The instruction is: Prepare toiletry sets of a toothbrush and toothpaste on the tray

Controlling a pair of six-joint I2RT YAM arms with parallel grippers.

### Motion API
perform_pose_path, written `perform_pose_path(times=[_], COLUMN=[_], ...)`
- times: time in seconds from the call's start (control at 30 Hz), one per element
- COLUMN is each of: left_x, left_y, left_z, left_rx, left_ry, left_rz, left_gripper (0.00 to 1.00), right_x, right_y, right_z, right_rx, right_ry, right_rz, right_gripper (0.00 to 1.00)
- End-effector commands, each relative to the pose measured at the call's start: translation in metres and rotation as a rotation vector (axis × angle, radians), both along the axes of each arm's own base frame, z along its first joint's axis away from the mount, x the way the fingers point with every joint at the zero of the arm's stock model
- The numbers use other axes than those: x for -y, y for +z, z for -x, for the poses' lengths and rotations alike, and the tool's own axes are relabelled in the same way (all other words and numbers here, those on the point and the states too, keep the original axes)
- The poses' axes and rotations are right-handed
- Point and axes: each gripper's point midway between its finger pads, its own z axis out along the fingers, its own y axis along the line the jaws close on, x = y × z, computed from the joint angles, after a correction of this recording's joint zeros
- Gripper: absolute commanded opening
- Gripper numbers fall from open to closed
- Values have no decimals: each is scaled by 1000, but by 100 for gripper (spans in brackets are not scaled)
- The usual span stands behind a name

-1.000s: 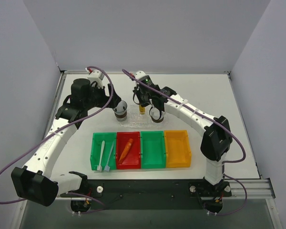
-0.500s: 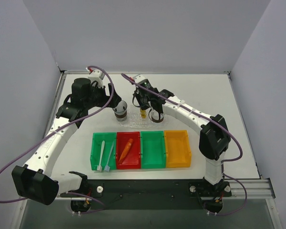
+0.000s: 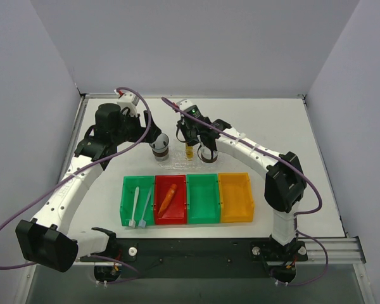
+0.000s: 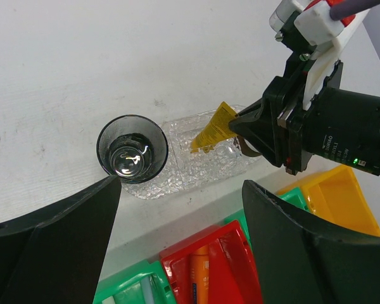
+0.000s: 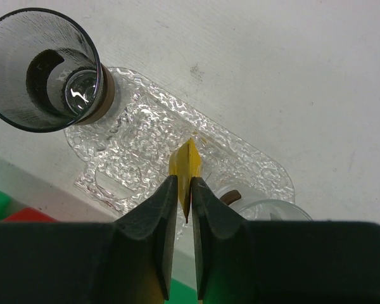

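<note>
Right wrist view: the right tool (image 5: 184, 190) pinches the flat end of the yellow tube (image 5: 189, 161), one finger pressed on each face. The tube runs down beyond the fingertips, so its long axis stands at an angle to the tool's own line and points at the tray (image 5: 133, 158), which lies directly beneath. The far tip sits over the middle of the tray, between the cup (image 5: 44, 69) ahead and left of the tool and a second cup (image 5: 266, 206) just right of the fingers. I cannot tell whether the tip touches the bumpy surface or hangs just above it.

From the left wrist the tube stands upright: its tip is below the right tool's fingers.

That upright stance is what the coming move likely turns on. If the fingers part, the tube should stay standing upright on the tray.

Left tool (image 4: 180, 190) is spread wide and holds nothing; it hovers with the first cup and the tray's near edge ahead of it. The right arm is plainly the nearer one.

Nearer the arm bases on the worktop (image 3: 291, 126), the orange tube (image 3: 168, 198) and the toothbrushes (image 3: 139, 206) lie in the bins, well apart from both tools.
</note>
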Motion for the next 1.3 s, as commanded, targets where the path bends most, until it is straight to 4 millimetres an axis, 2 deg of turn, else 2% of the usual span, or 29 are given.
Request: perform_pose_path(times=[0.0, 0.1, 0.27, 0.47, 0.67, 0.8, 0.83, 0.87, 0.9, 0.93, 1.0, 1.03, 1.13, 1.17, 1.27], left_x=[0, 0, -1, -4, -10, -22, -22, -13, -13, -10, 4, 6, 22, 24, 50], left_y=[22, 22, 22, 23, 15, -6, -11, -16, -26, -35, -49, -59, -74, -90, -127], left_z=[-5, -5, -4, -1, 11, 27, 32, 40, 49, 57, 75, 84, 104, 111, 129], left_rx=[63, 65, 64, 69, 43, -24, -33, -39, -71, -96, -148, -169, -198, -227, -288], left_ry=[2, 3, 5, 8, 21, 86, 79, 58, 51, 36, -11, -24, -53, -49, -78], left_rz=[5, 5, 2, 7, -2, -75, -110, -147, -188, -201, -192, -191, -183, -201, -239], left_gripper=[88, 88, 88, 88, 84, 82, 81, 81, 81, 80, 80, 79, 76, 75, 72], right_x=[2, 3, 1, 1, 11, 26, 34, 34, 39, 47, 52, 63, 79, 88, 112], right_y=[1, 0, 7, 34, 61, 77, 87, 90, 92, 104, 111, 119, 127, 128, 132], right_z=[-7, -7, -8, -11, -12, -10, -11, -8, -7, -6, -1, 0, 13, 13, 19], right_rx=[10, 6, 12, 53, 73, 63, 72, 61, 56, 68, 42, 52, 37, 36, 38], right_ry=[-24, -29, -33, -48, -81, -119, -135, -135, -142, -154, -148, -163, -167, -184, -224], right_rz=[-7, -1, -15, -53, -119, -188, -211, -237, -248, -274, -319, -338, -369, -375, -402], right_gripper=[16, 22, 24, 32, 34, 34, 34, 34, 34, 34, 34, 34, 36, 37, 37])
